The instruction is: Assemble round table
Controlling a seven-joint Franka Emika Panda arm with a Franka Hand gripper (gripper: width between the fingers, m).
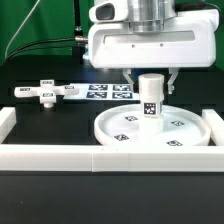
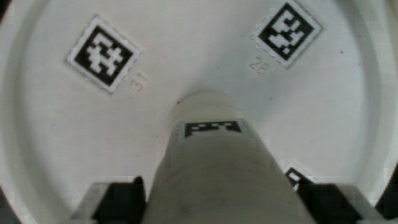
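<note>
Clamping the short post [image 1: 150, 103] near its top, my gripper [image 1: 151, 79] is closed on it; its long axis runs vertical, straight down from my fingers [image 2: 121, 200], base seemingly resting at the centre of the round disc [image 1: 107, 128], right of scene.

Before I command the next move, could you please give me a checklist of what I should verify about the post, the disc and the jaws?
1. Post stands upright on the disc: ok.
2. Post sits near the disc's middle: ok, as far as the exterior view shows.
3. Jaws stand on both sides of the post: ok.
4. Jaws press on the post: ok.
5. Post is fully seated in the disc: cannot tell, the joint is too small to judge.
6. Foot piece lies apart from the disc, at the exterior view's left: ok.
</note>
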